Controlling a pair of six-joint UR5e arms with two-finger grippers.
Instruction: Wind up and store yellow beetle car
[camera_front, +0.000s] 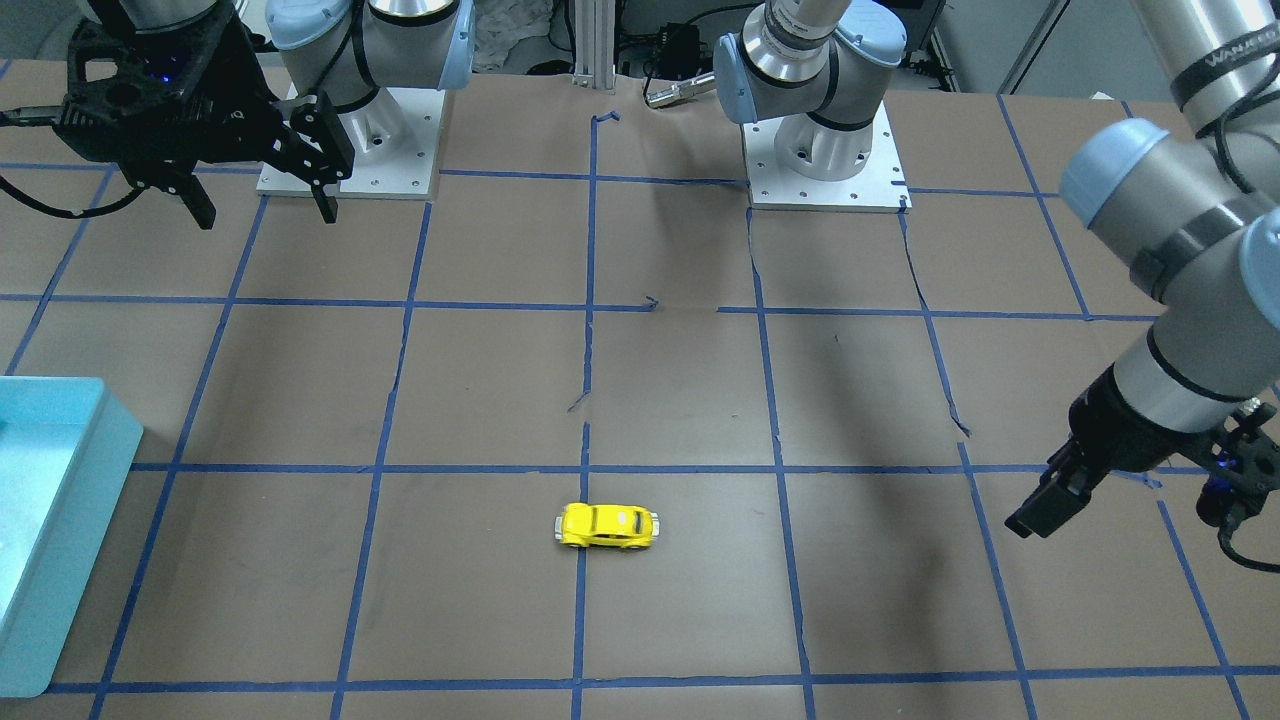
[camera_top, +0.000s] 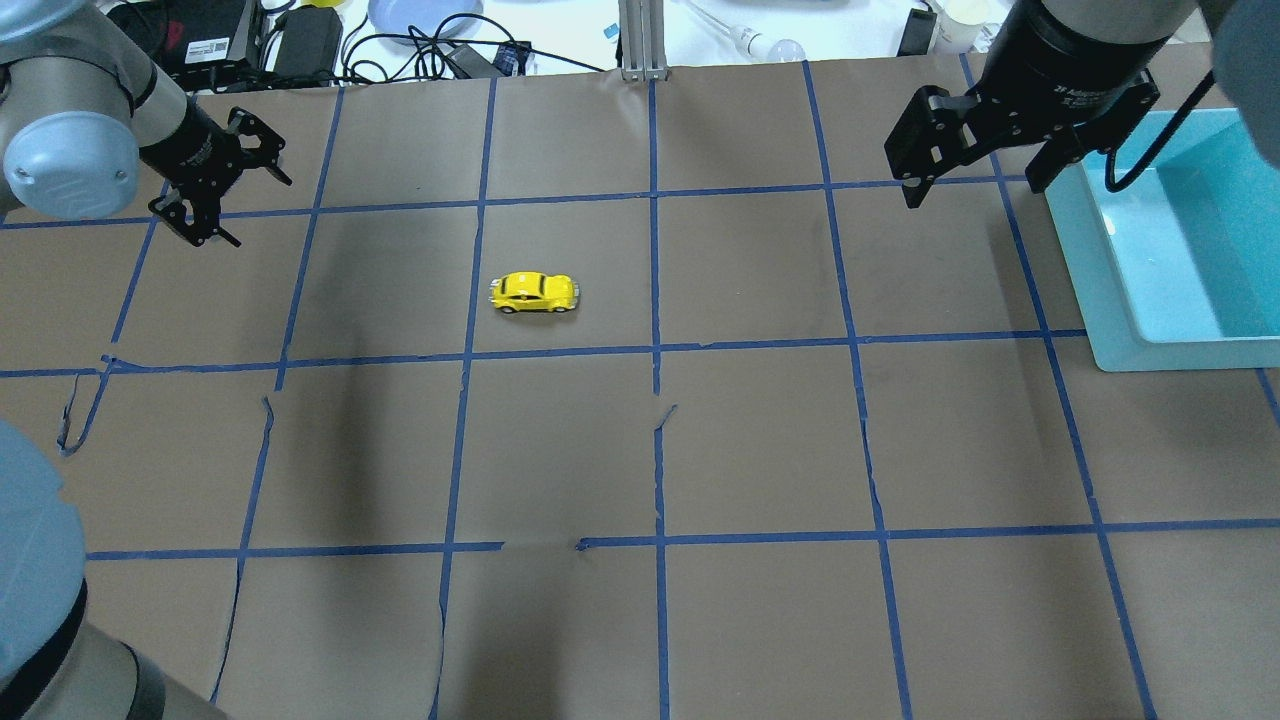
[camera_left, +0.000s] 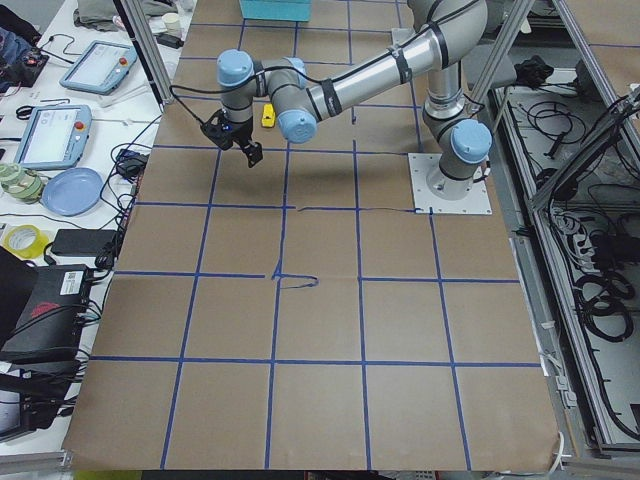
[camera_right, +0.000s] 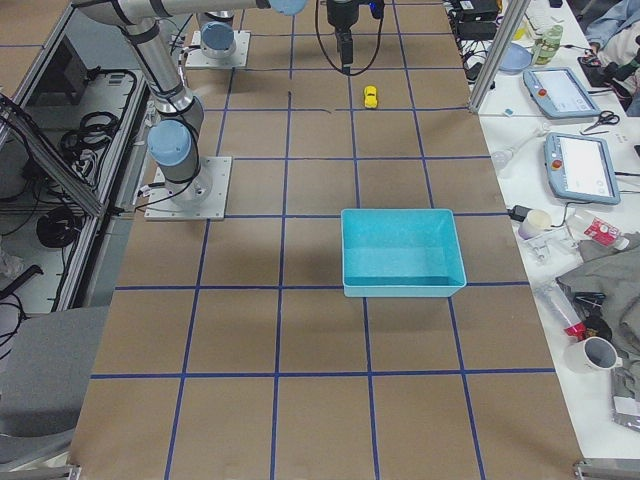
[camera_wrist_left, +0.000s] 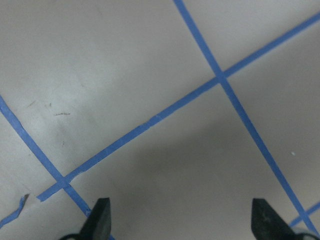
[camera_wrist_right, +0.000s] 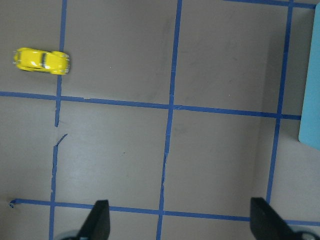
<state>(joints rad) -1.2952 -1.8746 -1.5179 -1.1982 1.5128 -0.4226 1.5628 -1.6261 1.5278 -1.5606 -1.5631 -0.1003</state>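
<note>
The yellow beetle car (camera_front: 606, 526) stands alone on its wheels on the brown paper, and also shows in the overhead view (camera_top: 534, 293) and the right wrist view (camera_wrist_right: 42, 60). My left gripper (camera_top: 262, 212) is open and empty, well to the car's left, over bare paper (camera_wrist_left: 181, 220); it also shows in the front-facing view (camera_front: 1040, 510). My right gripper (camera_top: 972, 190) is open and empty, held high beside the bin and far from the car (camera_front: 267, 217). Its fingertips (camera_wrist_right: 98, 217) frame the bottom of the right wrist view.
A teal bin (camera_top: 1180, 353) stands at the table's right end, also in the front-facing view (camera_front: 60, 520). Blue tape lines, torn in places, grid the brown paper. Cables and clutter lie beyond the far edge (camera_top: 420, 40).
</note>
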